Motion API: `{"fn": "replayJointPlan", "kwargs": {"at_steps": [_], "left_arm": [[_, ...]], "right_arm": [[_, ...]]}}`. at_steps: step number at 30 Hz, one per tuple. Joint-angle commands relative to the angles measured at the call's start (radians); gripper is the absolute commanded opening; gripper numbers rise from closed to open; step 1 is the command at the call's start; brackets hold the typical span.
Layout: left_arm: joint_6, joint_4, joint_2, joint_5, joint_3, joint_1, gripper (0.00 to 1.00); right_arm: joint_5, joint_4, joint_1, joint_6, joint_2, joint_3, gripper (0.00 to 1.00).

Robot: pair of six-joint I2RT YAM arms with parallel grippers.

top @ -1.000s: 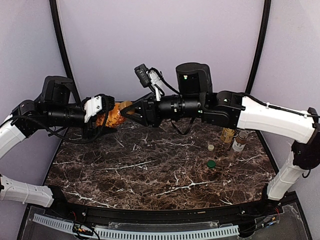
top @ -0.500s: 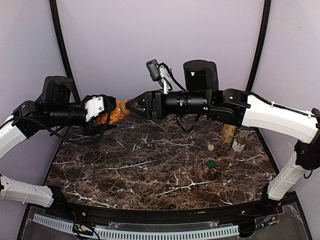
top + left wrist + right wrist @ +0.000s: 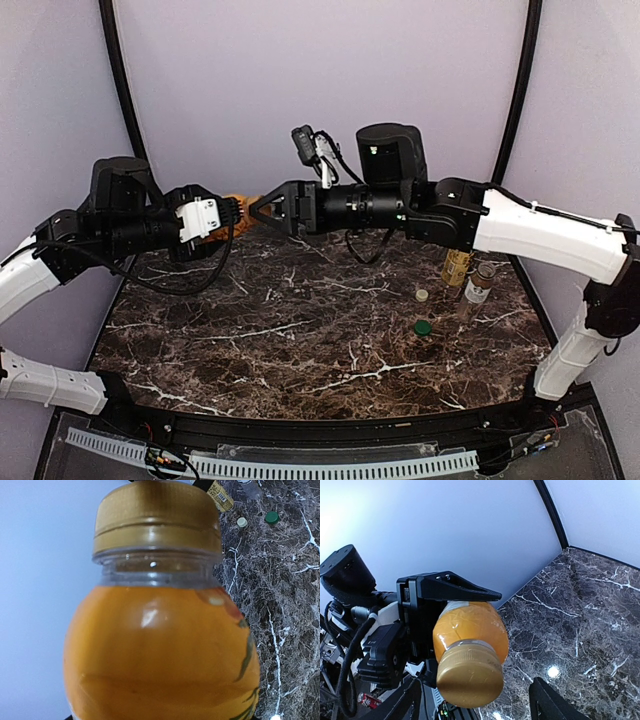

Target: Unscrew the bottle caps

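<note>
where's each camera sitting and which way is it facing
Top external: above and behind the bases, looking down on the table; both arms show.
Left wrist: on the left gripper, looking along the orange bottle to its gold cap; own fingers hardly show.
Right wrist: facing that cap head-on; own fingertips at the bottom.
Both wrist views share the cap.

Tabletop (image 3: 300, 340): dark brown marble pattern, white veining. Backdrop (image 3: 320, 80): plain pale lavender, with a black curved pole (image 3: 118, 70) at either side. White slotted strip (image 3: 300, 465): along the near edge.
</note>
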Motion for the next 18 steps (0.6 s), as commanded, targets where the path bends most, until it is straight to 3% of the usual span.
{"fn": "replayJointPlan", "kwargs": {"at_steps": [1,3,6,17,18], "left_arm": [[0.031,0.026,-0.022,-0.021,-0.022,-0.011,0.32],[0.036,0.026,-0.022,-0.019,-0.024,-0.014,0.32],[0.04,0.026,-0.02,-0.021,-0.026,-0.02,0.32],[0.0,0.022,-0.018,-0.02,-0.015,-0.023,0.28],[-0.009,0.003,-0.017,-0.003,-0.013,-0.023,0.27]], "right_arm": [[0.001,0.001,-0.01,-0.002,0.029,0.047,0.72],[-0.007,0.001,-0.014,-0.004,0.04,0.057,0.7],[-0.013,0.008,-0.019,-0.002,0.046,0.056,0.6],[-0.143,0.03,-0.033,-0.047,0.045,0.032,0.0],[-0.183,0.032,-0.032,-0.079,0.043,0.033,0.0]]}}
